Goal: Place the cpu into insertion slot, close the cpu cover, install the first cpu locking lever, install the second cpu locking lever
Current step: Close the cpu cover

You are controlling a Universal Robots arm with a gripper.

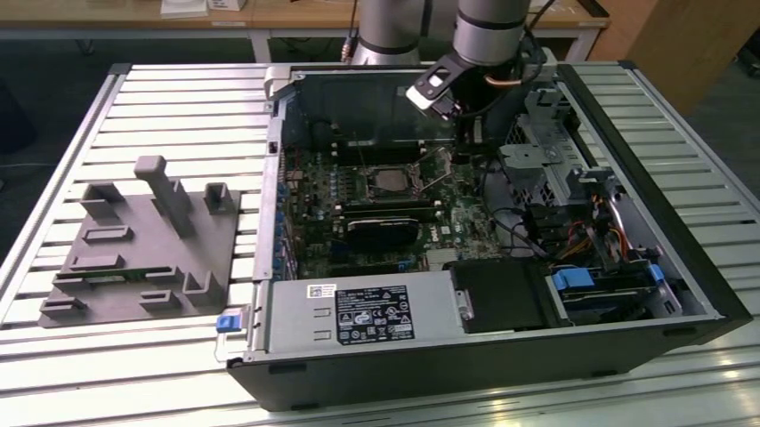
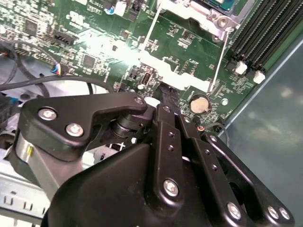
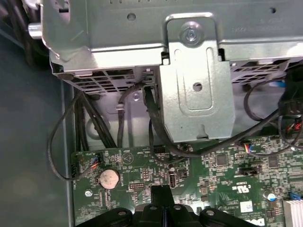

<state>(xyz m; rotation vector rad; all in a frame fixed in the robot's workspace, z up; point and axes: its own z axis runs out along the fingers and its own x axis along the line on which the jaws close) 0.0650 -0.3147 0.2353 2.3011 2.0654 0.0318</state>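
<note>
The small square silvery-tan cpu [image 1: 390, 181] is seated in the socket of the green motherboard [image 3: 218, 163], framed by the thin silvery metal cpu cover [image 2: 201, 14]. Near the socket, the black gripper [image 3: 163, 193] is held over the board, fingers pressed together on nothing.

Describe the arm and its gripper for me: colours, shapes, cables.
The arm is a smooth silver-grey tube, with black parts near the wrist. A thin orange-brown cable loops beside the wrist. The gripper is matte black, built of flat linked bars with rounded ends, fastened with silver screws.
</note>
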